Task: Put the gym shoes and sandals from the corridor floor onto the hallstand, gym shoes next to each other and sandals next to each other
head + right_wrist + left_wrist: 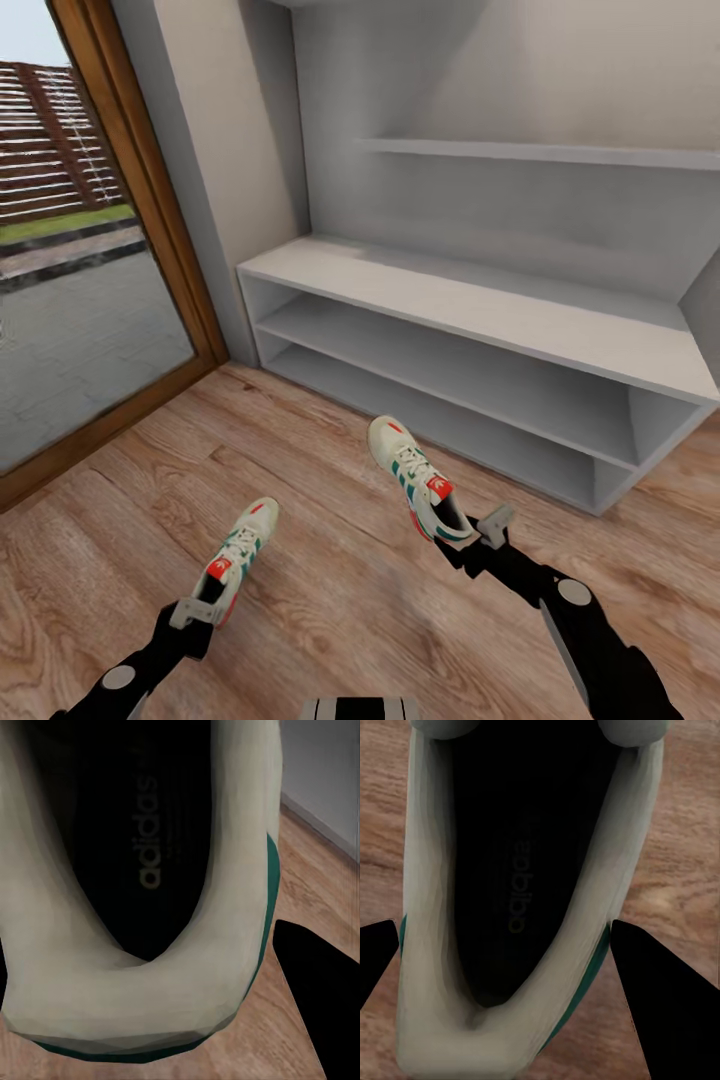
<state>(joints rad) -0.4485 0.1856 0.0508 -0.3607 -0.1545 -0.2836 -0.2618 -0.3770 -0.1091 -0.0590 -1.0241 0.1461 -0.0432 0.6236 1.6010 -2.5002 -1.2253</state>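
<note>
Left gripper [203, 612] is clamped on the heel of the left gym shoe [238, 555], jaws spread across its width, and the right gripper [470, 533] grips the heel of the right gym shoe [415, 480] the same way. Both sneakers sit above the corridor floor [330, 590], well apart. Beyond them the hallstand [480, 310] has room along its top and both shelf levels.

Two gym shoes are counted, one [238, 557] and another [417, 487], before one hallstand [480, 320].
</note>
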